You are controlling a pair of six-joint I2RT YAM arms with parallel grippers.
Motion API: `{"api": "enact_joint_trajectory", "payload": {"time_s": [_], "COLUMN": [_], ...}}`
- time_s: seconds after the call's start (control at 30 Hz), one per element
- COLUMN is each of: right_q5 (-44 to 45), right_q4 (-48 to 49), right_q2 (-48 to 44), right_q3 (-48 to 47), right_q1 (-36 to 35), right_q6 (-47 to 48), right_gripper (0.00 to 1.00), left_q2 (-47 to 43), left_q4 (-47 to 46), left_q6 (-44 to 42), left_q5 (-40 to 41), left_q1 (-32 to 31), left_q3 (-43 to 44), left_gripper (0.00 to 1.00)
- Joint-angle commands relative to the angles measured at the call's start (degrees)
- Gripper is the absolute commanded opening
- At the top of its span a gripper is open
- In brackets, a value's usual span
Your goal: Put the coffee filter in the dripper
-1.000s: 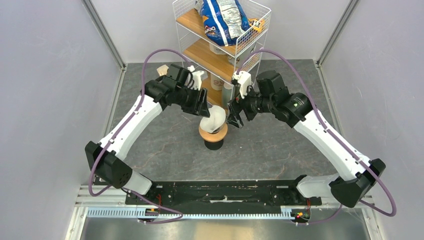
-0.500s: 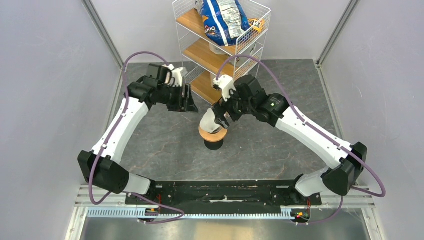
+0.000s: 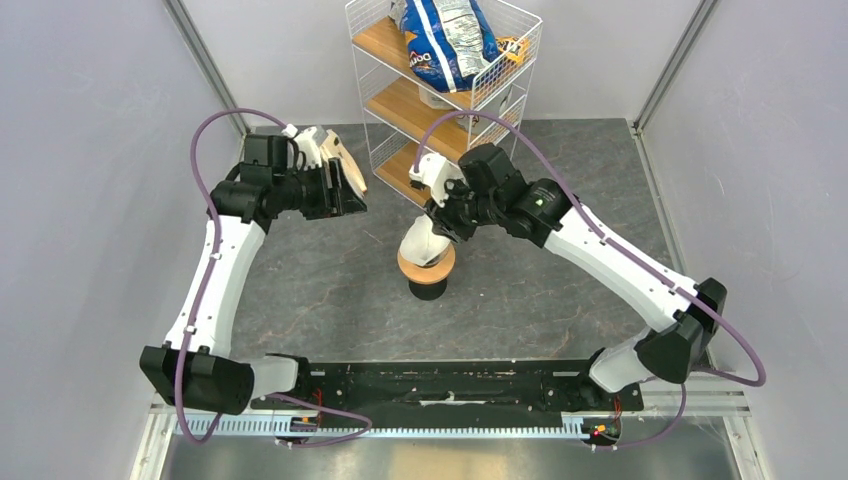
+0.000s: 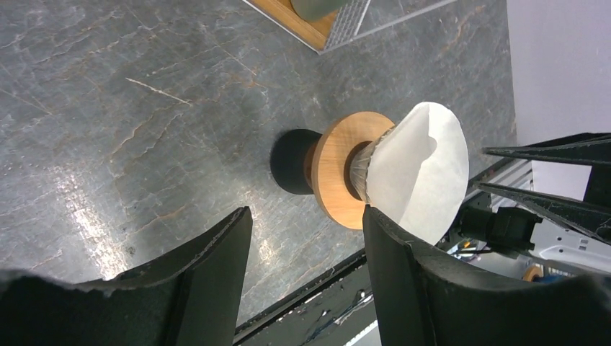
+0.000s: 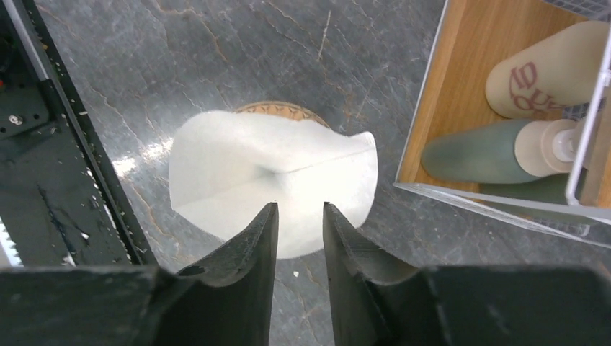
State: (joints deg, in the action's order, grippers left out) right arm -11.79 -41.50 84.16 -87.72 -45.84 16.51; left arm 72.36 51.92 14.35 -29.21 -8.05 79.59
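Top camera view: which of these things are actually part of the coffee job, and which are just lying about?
Part of the job:
coffee filter, its point sitting in the dripper
dripper

Just lying about:
wire rack
blue snack bag on its top shelf
green bottle
printed cup

A: Loc. of dripper (image 3: 427, 270)?
B: Mid tabletop (image 3: 540, 290), w/ coffee filter (image 3: 421, 241) seated in it.
A: Behind?
B: Wire rack (image 3: 372, 60), far edge.
A: Arms?
B: Left end effector (image 4: 306, 213) off to left, apart; right end effector (image 5: 299, 209) just over coffee filter.
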Motion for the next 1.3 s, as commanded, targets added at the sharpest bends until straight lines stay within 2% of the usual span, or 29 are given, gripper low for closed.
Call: {"api": "enact_joint_trajectory", "payload": {"time_s": [0.0,0.23,0.73,1.27], "right_q5": [-1.98,-1.4,-1.93,-2.0], "right_q4": [-1.95,-2.67,-2.26,-2.26], "right_q2": [3.99,8.89,16.57,18.32], "right_q3": [-4.85,-5.14,-5.44,-3.13], "right_q1": [-0.72,-1.78,-2.3,-2.72], "right_q6": [0.37,1.13,3.45,5.01], "right_gripper": [0.33,0.27,0.26,0.27], "left_q2": [-0.81,-0.92,-2.11,-1.69], "left_q4": [-2.22,-2.96,-2.52,-2.52], "left_q6": [2.03,3.48,4.1,3.84], "left_q5": [-1.46,-2.06,-3.29,-4.54], "left_q1": [1.68,2.68,5.14,6.08], "left_q3": [0.98,1.36,-0.29,-0.13], "left_gripper": [0.65,0.65,0.65,0.65]}}
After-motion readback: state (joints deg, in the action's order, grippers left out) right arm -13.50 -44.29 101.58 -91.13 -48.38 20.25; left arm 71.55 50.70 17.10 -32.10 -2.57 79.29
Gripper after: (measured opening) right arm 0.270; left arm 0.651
